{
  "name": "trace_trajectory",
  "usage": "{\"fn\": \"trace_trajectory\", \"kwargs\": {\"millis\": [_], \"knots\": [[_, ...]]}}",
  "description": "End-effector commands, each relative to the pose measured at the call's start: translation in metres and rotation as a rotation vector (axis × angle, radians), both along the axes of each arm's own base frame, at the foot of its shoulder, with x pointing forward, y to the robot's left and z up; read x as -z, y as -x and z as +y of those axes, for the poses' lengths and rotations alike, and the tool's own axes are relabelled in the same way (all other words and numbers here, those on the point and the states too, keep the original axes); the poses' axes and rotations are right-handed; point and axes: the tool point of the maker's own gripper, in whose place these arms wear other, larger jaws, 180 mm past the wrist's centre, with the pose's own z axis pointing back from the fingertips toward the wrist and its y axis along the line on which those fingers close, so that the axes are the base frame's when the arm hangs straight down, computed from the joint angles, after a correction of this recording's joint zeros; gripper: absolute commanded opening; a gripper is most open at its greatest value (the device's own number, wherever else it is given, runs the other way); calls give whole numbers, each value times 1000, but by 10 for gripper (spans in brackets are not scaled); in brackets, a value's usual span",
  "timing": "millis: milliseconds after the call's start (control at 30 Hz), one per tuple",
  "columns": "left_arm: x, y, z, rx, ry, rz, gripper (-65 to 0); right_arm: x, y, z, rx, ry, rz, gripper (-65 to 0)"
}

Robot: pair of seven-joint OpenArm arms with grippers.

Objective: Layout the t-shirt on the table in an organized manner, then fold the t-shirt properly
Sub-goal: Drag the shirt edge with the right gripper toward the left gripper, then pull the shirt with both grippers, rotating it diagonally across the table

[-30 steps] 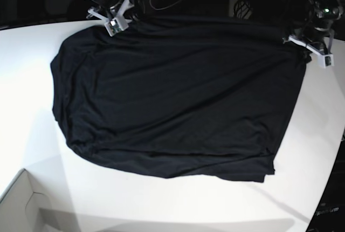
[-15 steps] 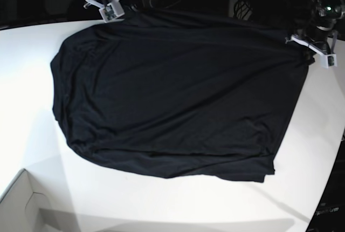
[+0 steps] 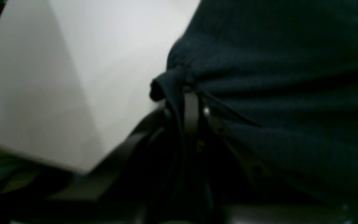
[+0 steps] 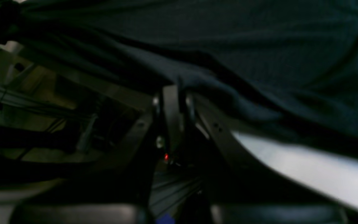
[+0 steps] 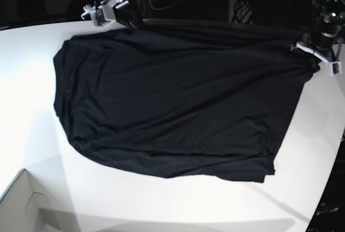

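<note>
1. Since the earlier frame, your right gripper [image 5: 119,13] has travelled up and back past the far edge, dragging its corner of the t-shirt [image 5: 178,97] with it; the cloth's far edge now runs straighter and its left side sits slightly further in.
2. You have the table [image 5: 32,135], white with a curved edge, carrying the t-shirt spread wide and mostly flat across its middle, with shallow wrinkles and a doubled hem at the near right.
3. You will see a pale cardboard box corner [image 5: 21,205] at the near left, apart from the cloth.
4. Your right gripper's jaws are clamped tight on a fold of the shirt's far edge.
5. Your left gripper [image 5: 312,54] is likewise pinched closed on a bunched corner at the far right.
</note>
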Motion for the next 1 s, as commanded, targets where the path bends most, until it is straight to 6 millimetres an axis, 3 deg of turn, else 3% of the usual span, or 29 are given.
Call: {"fn": "trace_trajectory", "kwargs": {"millis": [0, 233, 467, 633, 800, 967], "knots": [[-16, -9, 6, 1, -27, -52, -649, -10, -6, 0, 11, -18, -40, -650], [-23, -26, 5, 3, -22, -89, -649, -15, -21, 0, 7, -18, -81, -650], [-32, -42, 7, 4, -41, -114, -649, -6, -41, 1, -30, 38, -53, -650], [-19, -59, -2, 47, -77, -59, -648, -3, -53, 0, -51, 75, -35, -650], [-22, -72, -2, 43, -70, -76, -648, -4, -65, 0, -57, 93, -46, -650], [-23, -88, -4, 51, -75, -76, -648, 6, -77, -4, -55, 113, -32, -650]]}}
